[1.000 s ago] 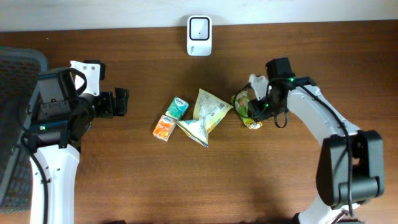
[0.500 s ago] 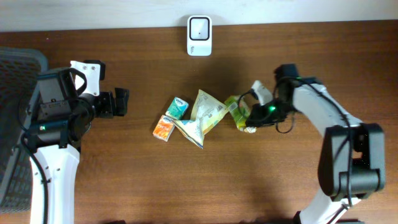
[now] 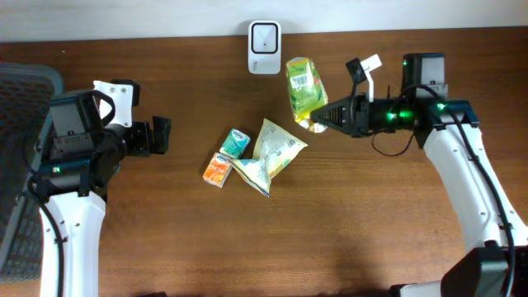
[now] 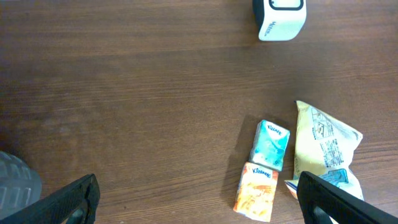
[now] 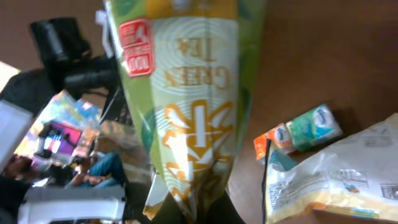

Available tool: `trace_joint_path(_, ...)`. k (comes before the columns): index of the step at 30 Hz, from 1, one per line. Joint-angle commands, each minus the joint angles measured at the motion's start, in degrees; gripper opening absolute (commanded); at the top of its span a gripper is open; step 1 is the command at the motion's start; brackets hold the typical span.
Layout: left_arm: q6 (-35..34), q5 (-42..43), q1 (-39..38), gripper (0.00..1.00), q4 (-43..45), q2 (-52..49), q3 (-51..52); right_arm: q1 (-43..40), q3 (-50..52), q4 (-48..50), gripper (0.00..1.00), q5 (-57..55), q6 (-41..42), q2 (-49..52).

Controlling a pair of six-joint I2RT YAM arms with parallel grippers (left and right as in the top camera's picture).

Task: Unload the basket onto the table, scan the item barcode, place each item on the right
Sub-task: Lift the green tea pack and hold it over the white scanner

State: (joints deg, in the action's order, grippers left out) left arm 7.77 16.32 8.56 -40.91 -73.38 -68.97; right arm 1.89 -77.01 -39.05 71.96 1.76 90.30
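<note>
My right gripper [image 3: 323, 120] is shut on the lower end of a green-and-yellow green tea pouch [image 3: 304, 91], which hangs in the air just right of the white barcode scanner [image 3: 265, 36] at the table's back edge. The right wrist view shows the pouch [image 5: 186, 93] upright and filling the middle of the frame, pinched at the bottom by my right gripper [image 5: 199, 208]. I see a barcode on the face that shows in the overhead view. My left gripper [image 3: 162, 136] stands open at the left, apart from everything. The left wrist view shows the left gripper [image 4: 199, 194] wide open above bare wood, with the scanner [image 4: 280, 18] far ahead.
A teal tissue pack [image 3: 236, 143], an orange tissue pack [image 3: 218, 169] and a pale yellow snack bag [image 3: 272, 153] lie together mid-table. They also show in the left wrist view, with the snack bag [image 4: 323, 146] at the right. A dark mesh chair [image 3: 21, 107] stands at the far left.
My right gripper shut on the green tea pouch, lifted it off the table and carried it back toward the scanner. The left arm has not moved.
</note>
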Motion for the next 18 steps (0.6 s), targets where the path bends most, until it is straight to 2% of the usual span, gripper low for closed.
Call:
trace_joint_path(1, 0.92, 0.85, 0.20, 0.99, 0.04, 0.22, -0.50, 2.75, -1.31, 0.02, 0.04, -1.66, 10.01, -1.22)
trace_joint_path(4, 0.92, 0.85, 0.20, 0.99, 0.04, 0.22, -0.50, 3.26, -1.31, -15.76, 0.04, -1.53, 4.04, -1.22)
trace_joint_path(6, 0.92, 0.85, 0.20, 0.99, 0.07, 0.22, -0.50, 3.34, -1.31, -24.11, 0.04, -2.21, -3.21, -1.22)
trace_joint_path(8, 0.92, 0.87, 0.20, 0.99, 0.04, 0.22, -0.50, 3.37, -1.33, -27.91, 0.04, -6.80, -8.94, -1.25)
trace_joint_path(11, 0.92, 0.87, 0.20, 0.99, 0.07, 0.22, -0.50, 5.33, -1.33, -27.43, 0.04, -22.43, -16.98, -1.25)
trace_joint_path(12, 0.92, 0.85, 0.20, 0.99, 0.00, 0.22, -0.50, 6.51, -1.33, -24.90, 0.04, -27.67, -16.24, -1.25)
trace_joint_path(14, 0.92, 0.87, 0.20, 0.99, -0.17, 0.22, -0.50, 10.01, -1.70, -15.28, 0.04, -45.90, -1.73, -1.20)
trace_joint_path(15, 0.92, 0.87, 0.20, 0.99, -0.17, 0.22, -0.50, 12.41, -3.54, -12.85, 0.04, -53.62, 0.98, -0.87)
trace_joint_path(16, 0.92, 0.85, 0.20, 0.99, -0.17, 0.22, -0.50, 16.31, -10.62, -12.63, 0.04, -65.92, 2.19, 1.44)
trace_joint_path(17, 0.92, 0.87, 0.20, 0.99, -0.20, 0.22, -0.50, 17.94, -14.27, -12.52, 0.04, -72.17, 2.16, 3.15)
trace_joint_path(18, 0.92, 0.87, 0.20, 0.99, -0.24, 0.22, -0.50, 20.35, -19.34, -10.97, 0.04, -83.06, 0.55, 6.69)
